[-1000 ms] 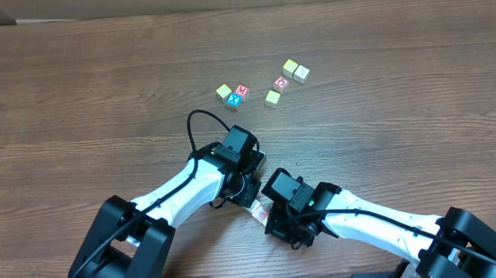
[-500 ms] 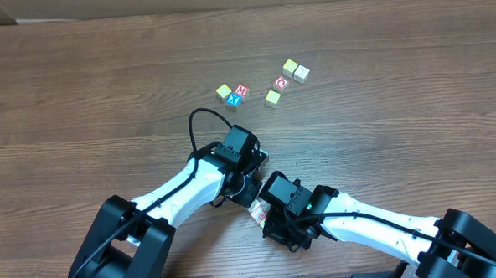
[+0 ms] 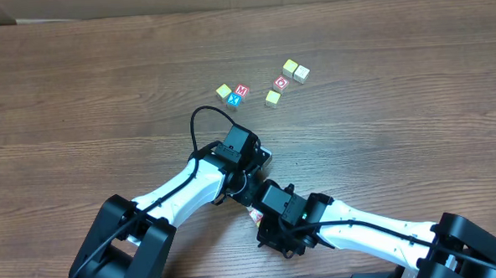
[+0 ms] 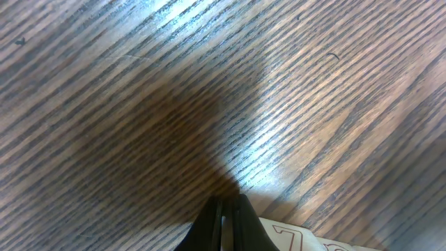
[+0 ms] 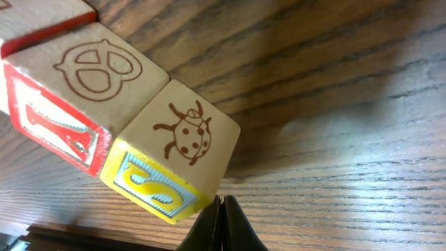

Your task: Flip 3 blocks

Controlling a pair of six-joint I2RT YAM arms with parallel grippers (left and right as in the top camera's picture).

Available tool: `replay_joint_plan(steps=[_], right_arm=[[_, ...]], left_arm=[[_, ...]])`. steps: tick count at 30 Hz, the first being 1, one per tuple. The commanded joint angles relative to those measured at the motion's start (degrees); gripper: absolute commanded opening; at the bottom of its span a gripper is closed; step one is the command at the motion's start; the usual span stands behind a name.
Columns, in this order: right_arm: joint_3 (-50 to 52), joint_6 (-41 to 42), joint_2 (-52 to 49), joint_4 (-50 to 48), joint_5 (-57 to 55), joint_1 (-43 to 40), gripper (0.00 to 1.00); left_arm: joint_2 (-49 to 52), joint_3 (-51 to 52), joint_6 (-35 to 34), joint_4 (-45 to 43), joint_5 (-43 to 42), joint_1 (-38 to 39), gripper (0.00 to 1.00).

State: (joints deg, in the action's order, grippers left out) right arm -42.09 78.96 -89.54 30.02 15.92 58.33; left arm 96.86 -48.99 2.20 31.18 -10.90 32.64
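Three blocks (image 3: 254, 212) are your work here. They lie by the robot-side edge of the tabletop (image 3: 77, 71), about midway along it, almost hidden from above under the two wrists. They are well apart from the loose cubes (image 3: 272, 98) scattered toward the far edge, which you should leave alone.

You look to be setting up to tip one block over; how many are already turned, the views do not say. Your right gripper (image 5: 221, 203) has its fingers pressed together with nothing between them. Its tips stand at the lower corner of the ladybird block (image 5: 185, 132), just under its yellow side, and you cannot tell whether they touch it. Your left gripper (image 4: 226, 203) is likewise pinched together on nothing, tips down near the wood. One of the blocks, drawn in red line, shows just beside them.

The next move calls for a nudge, not a pinch. Push low on the yellow side so the block rolls rather than skids. Mind the pretzel block (image 5: 94, 70), which touches it side to side and may be dragged along.

All are pale wooden cubes. One has a brown ladybird on top and a raised yellow letter on pale blue, framed in yellow. Another has a brown pretzel on top and a red-framed red letter. The third block (image 5: 31, 21) shows only cream with a red edge.
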Motion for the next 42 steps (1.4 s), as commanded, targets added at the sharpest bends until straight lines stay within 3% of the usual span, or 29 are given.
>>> replay_joint_plan(steps=[1,15,42], right_arm=[[-0.28,1.88,0.02,-0.39,-1.66,0.48,0.04],[-0.28,1.88,0.02,-0.42,-2.38,0.50,0.04],[-0.28,3.15,0.02,-2.58,-3.89,2.86,0.04]], left_arm=[[3.21,2.34,2.16,-0.39,1.77,0.50,0.04],[3.21,2.34,4.02,-1.92,0.98,4.52,0.04],[3.21,2.34,4.07,-1.92,0.50,4.57,0.04]])
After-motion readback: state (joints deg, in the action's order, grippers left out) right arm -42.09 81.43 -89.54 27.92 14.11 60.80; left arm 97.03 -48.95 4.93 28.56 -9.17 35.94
